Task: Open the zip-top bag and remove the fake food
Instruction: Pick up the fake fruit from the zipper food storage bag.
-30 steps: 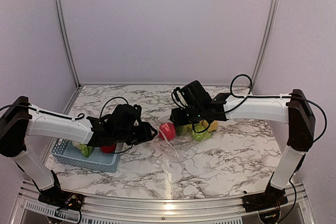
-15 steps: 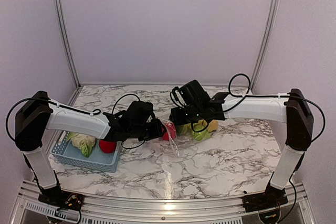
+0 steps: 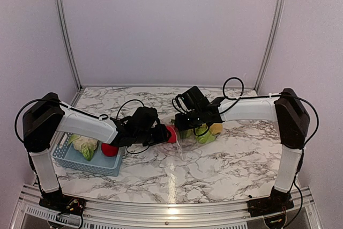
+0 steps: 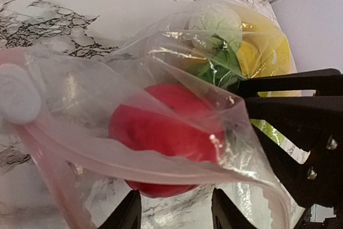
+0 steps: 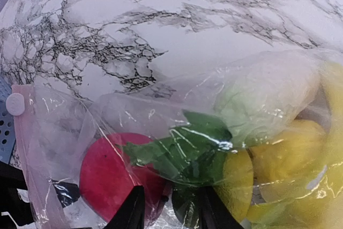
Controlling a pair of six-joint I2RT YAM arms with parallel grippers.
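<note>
1. Near left of the counter (image 3: 230, 170): light blue basket (image 3: 80, 165) holding a pale cabbage (image 3: 82, 146) and a red apple (image 3: 110, 149).
2. Centre of the counter: zip-top bag (image 4: 96, 73), clear and crumpled, mouth toward the basket. Pink seal strip with a white slider (image 5: 15, 103) at that end.
3. Just inside the mouth: bagged apple (image 4: 166, 132), red, under the film.
4. Left fingers (image 4: 174, 210): parted part-way, tips at the bag mouth, one either side of the bagged apple's lower edge. Hold on film or fruit not determinable.
5. Right fingers (image 5: 167, 207): parted part-way, tips either side of a dark green leaf (image 5: 177, 148) seen through the film. Hold not determinable.
6. Deeper in the bag: rest of the fake food (image 5: 300, 143), including a second cabbage (image 5: 262, 100) and a lemon (image 5: 238, 178), all under film.
</note>
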